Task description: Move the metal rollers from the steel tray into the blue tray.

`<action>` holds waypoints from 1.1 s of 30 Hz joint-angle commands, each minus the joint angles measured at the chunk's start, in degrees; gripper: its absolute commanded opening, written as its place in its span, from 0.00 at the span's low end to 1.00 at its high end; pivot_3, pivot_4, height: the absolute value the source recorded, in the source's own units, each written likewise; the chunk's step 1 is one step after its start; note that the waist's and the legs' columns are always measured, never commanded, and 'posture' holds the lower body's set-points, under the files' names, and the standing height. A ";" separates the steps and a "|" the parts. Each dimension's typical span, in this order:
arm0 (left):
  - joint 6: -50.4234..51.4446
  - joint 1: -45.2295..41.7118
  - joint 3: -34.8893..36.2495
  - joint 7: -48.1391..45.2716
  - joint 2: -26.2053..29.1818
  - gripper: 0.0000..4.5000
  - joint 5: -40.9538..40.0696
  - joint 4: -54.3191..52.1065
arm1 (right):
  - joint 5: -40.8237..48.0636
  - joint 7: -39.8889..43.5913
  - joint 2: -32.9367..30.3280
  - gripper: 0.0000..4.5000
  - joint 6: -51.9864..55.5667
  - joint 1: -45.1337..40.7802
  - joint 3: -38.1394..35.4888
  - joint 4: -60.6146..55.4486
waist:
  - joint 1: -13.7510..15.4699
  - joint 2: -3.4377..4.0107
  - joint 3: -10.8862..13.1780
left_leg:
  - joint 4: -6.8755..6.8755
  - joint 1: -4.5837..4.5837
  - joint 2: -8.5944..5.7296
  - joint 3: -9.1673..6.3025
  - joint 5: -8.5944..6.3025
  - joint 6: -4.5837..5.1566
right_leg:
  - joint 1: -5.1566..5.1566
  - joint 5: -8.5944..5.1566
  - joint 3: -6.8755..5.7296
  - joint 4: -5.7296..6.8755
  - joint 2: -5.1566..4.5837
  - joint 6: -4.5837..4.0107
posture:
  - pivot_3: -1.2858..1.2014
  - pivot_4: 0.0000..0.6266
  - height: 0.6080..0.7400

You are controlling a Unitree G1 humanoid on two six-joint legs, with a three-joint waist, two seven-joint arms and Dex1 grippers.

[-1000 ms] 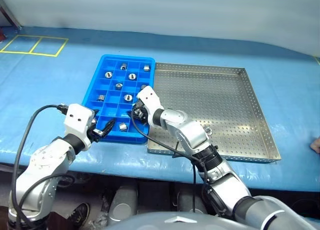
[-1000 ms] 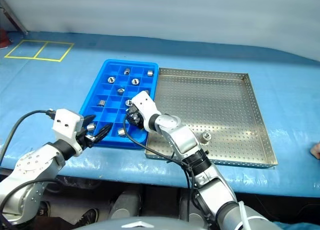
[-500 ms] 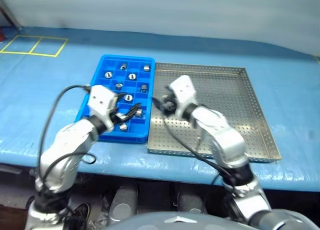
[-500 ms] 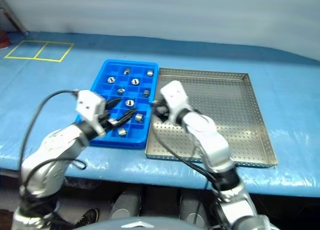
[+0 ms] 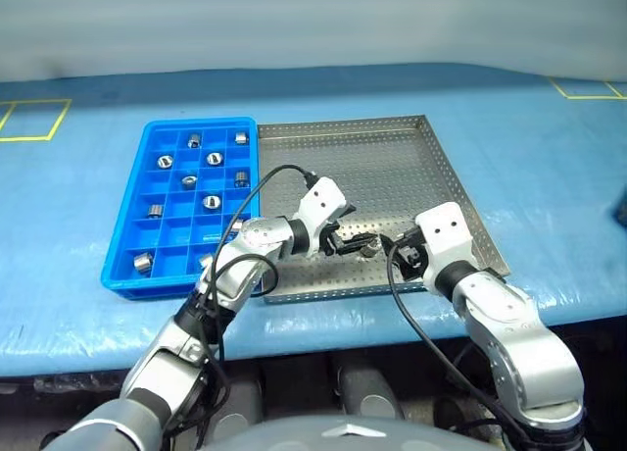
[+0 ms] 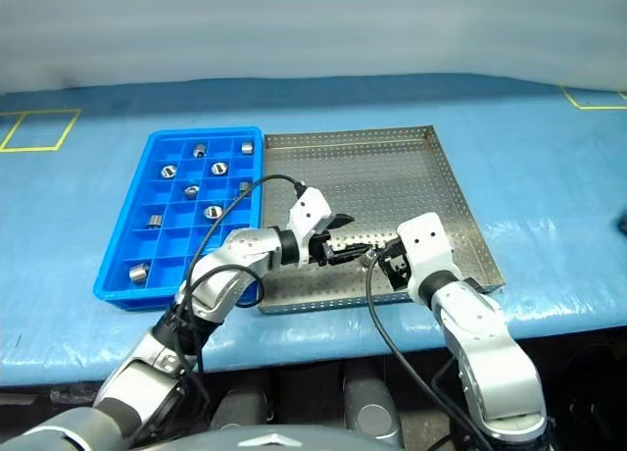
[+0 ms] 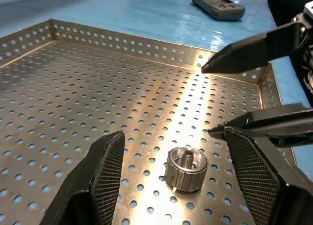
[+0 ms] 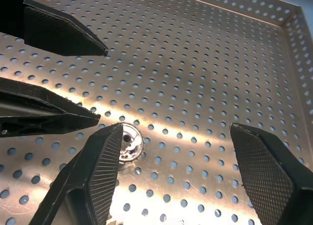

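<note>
Both pincers (image 7: 171, 178) newly flanking roller (image 7: 186, 168)

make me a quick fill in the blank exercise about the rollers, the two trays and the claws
1. The one roller left in the steel tray lies between the two ____.
2. The left claw has its fingers ____ around that roller, not touching it.
3. The other rollers sit in the compartments of the ____ tray.
4. The steel tray's floor is full of small ____.

Missing words: claws; open; blue; holes
</note>
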 commanded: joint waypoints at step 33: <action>15.08 9.31 18.43 5.54 9.56 0.45 2.25 -26.46 | 11.13 7.16 7.03 0.82 -8.18 -7.50 3.75 7.19 | -4.83 0.03 0.03 | -0.24 0.11 0.12 -0.06 0.01 0.03 | -0.04 0.02 0.08 0.11 0.19 0.05 | 0.51 0.24 1.00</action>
